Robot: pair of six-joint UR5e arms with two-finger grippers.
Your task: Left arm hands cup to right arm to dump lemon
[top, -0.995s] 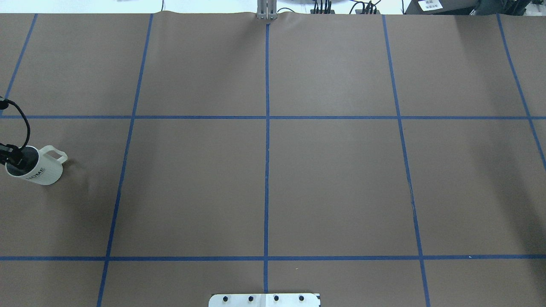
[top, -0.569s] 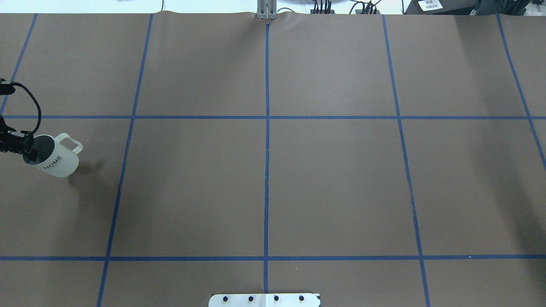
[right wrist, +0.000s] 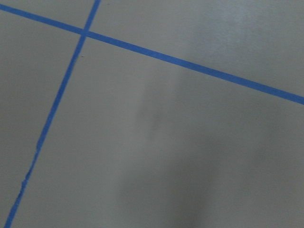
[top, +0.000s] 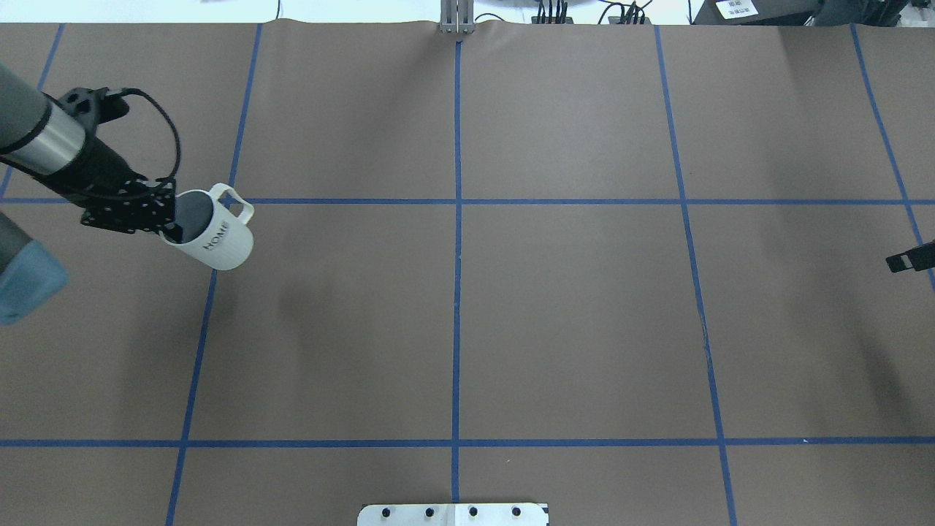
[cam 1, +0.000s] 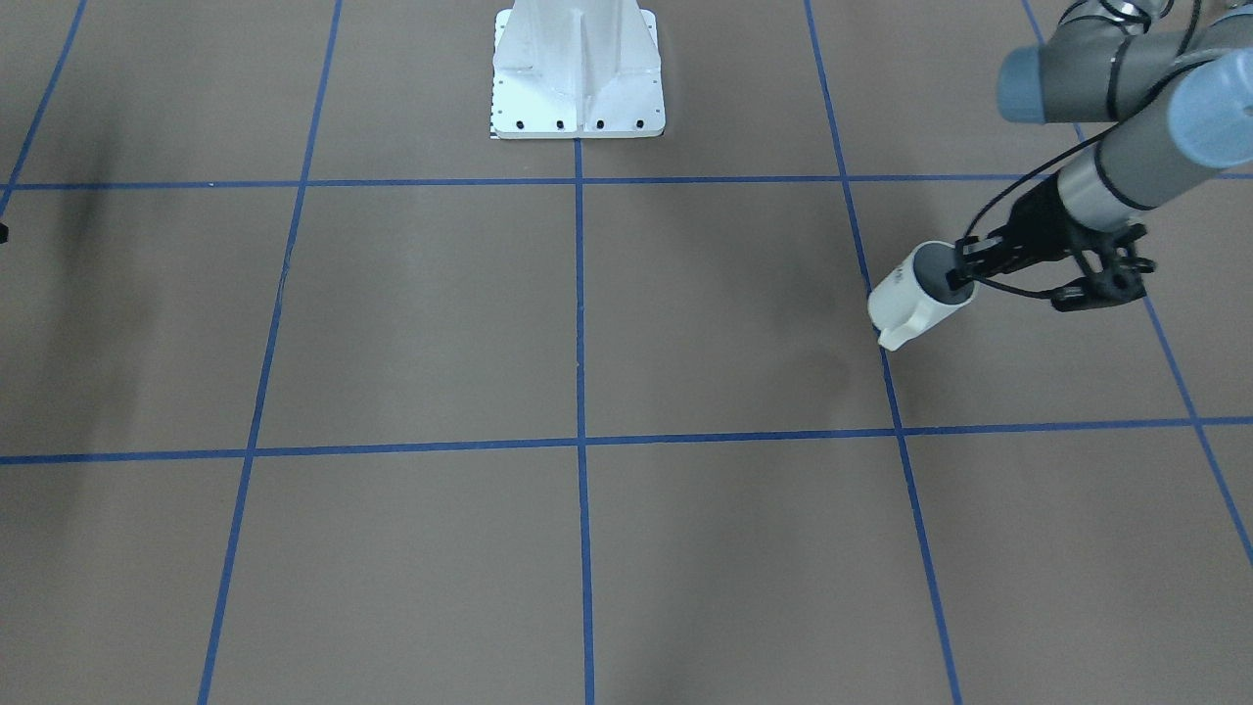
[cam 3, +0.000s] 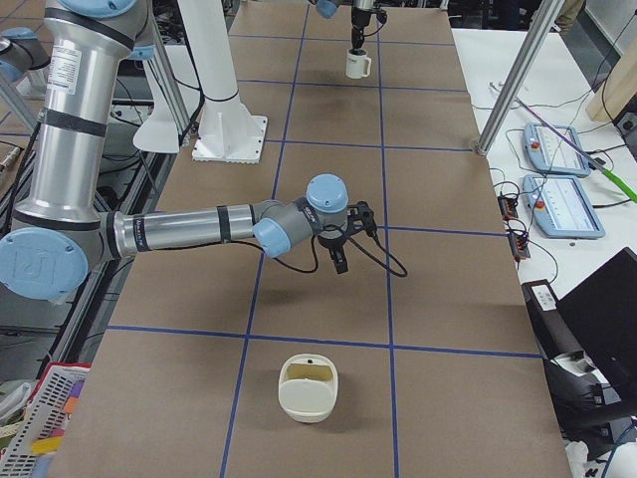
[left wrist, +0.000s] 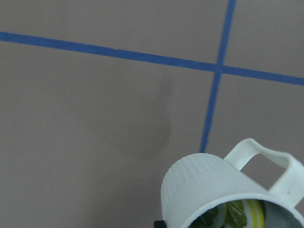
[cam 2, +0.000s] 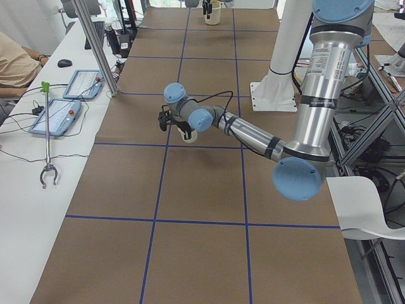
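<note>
While the white mug (top: 216, 237) hangs tilted and clear of the counter (top: 584, 329), over a crossing of blue tape lines (top: 456, 292) on the robot's left side, the lemon slice (left wrist: 243, 212) lies inside it. The left jaws pinch the mug's rim. The right arm (cam 3: 189, 227) is well apart; the right jaws are spread wide.

The white mug (top: 219, 241), lettered HOME on its ribbed wall, hangs tilted above the table (top: 570, 307), with the left gripper (top: 174, 223) clamped on its rim and its handle turned away. A yellow-green lemon slice (left wrist: 248, 212) lies inside.
</note>
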